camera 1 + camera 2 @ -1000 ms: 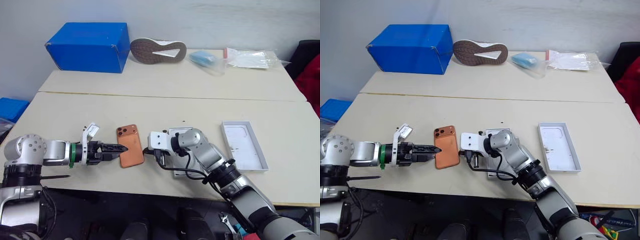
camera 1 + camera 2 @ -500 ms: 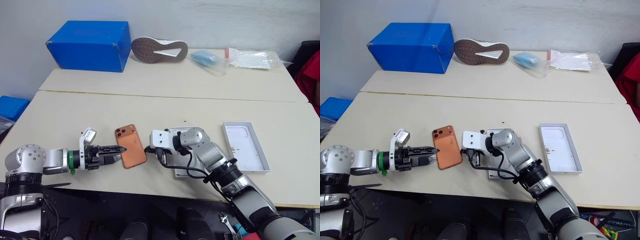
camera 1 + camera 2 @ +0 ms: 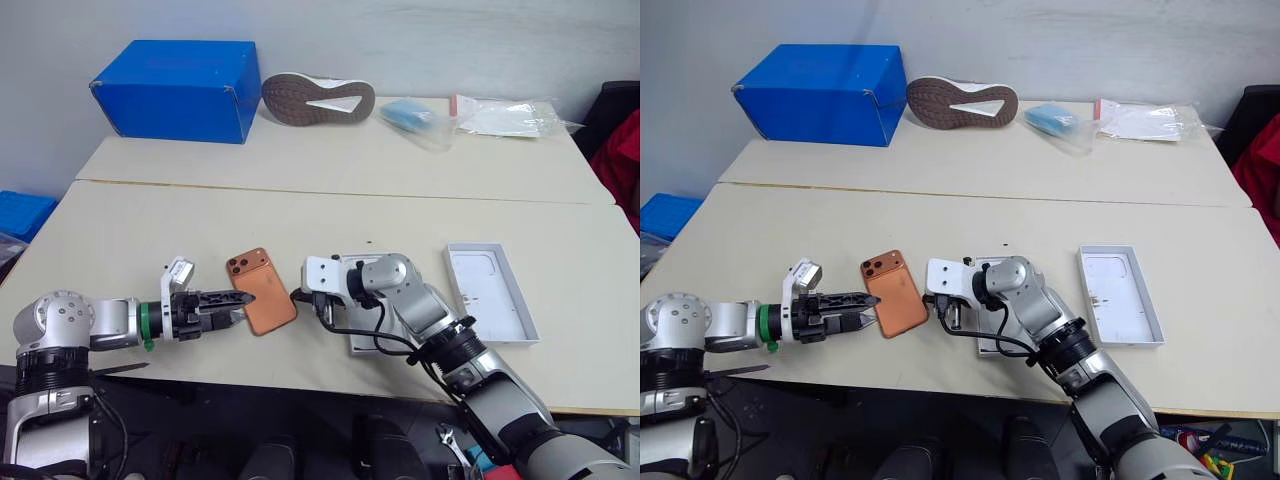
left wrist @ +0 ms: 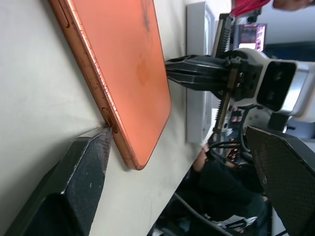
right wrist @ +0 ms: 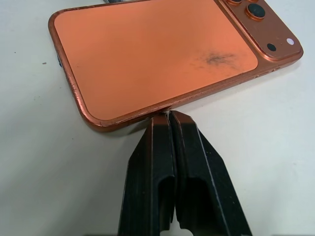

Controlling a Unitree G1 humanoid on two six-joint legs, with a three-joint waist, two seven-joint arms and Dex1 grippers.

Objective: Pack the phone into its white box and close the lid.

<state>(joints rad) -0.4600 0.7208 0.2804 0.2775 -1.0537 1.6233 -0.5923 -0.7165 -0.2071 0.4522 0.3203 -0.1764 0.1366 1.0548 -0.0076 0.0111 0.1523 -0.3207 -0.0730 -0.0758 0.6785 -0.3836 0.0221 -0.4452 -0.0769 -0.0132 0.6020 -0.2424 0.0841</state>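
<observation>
Two claws flank phone (image 3: 262, 292): left claw (image 3: 238, 300) spread, right claw (image 5: 169, 117) shut; phone lens-end far, long axis tilted left.

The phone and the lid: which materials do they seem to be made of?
The phone: probably matte metal or frosted glass back with a glossy metallic rim, judging by its satin orange sheen and bright edge. The lid: likely white cardboard, matt with thin raised walls.

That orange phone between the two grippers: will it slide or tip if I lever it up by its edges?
The phone looks like a stiff flat slab, so it should lift as one piece. Its smooth back and rounded rim probably make it slippery against the fingers. Lying flat on the table, it will likelier slide than tip, unless braced from the opposite side.
</observation>
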